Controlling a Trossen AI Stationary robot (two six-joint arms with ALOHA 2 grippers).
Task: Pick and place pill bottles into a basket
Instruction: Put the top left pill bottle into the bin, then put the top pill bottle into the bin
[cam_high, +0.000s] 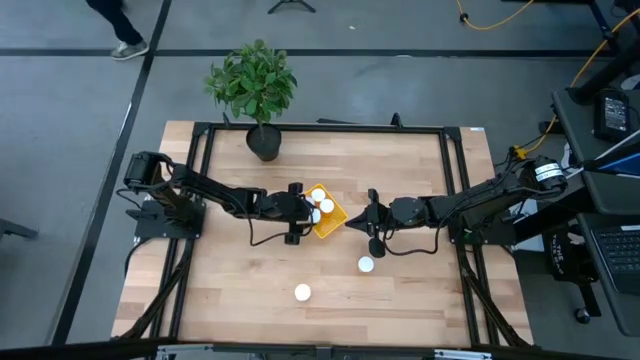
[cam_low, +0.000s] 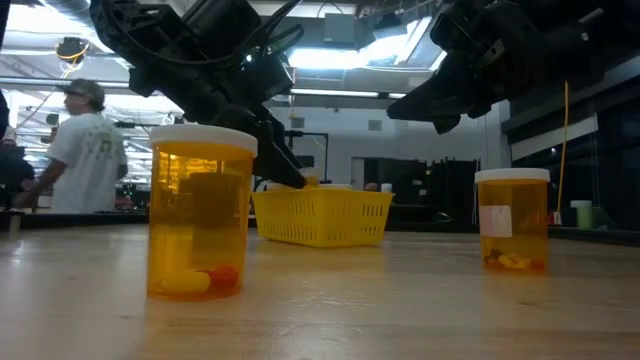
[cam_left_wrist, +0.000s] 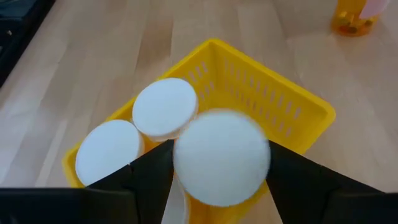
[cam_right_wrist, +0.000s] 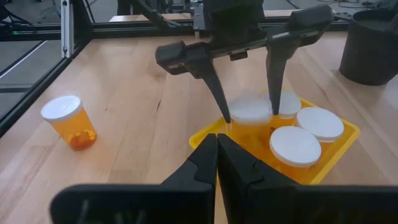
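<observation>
From the high view I see the left gripper (cam_high: 312, 212) over the yellow basket (cam_high: 332, 221) at the middle of the frame, with white caps showing inside it. The right gripper (cam_high: 358, 221) sits just right of the basket. Two pill bottles stand loose on the wooden table (cam_high: 220, 290): one (cam_high: 366, 264) below the right gripper, another (cam_high: 302, 292) lower and left of it. A potted plant (cam_high: 256, 88) stands at the table's upper edge.

In the low view, a near bottle (cam_low: 201, 211) fills the left of the frame and a far bottle (cam_low: 511, 219) stands at the right, the basket (cam_low: 322, 216) between them further back. A person (cam_low: 88, 148) stands at the far left, beyond the table.

My left wrist view shows the fingers (cam_left_wrist: 142, 180) open around a capped bottle (cam_left_wrist: 221, 157) above the basket (cam_left_wrist: 292, 109), with two caps (cam_left_wrist: 165, 107) inside it.

My right wrist view shows its own fingers (cam_right_wrist: 208, 163) pressed together, holding nothing, at the bottom centre. Beyond them, the left gripper (cam_right_wrist: 250, 112) releases a bottle (cam_right_wrist: 250, 111) into the basket (cam_right_wrist: 339, 144).
</observation>
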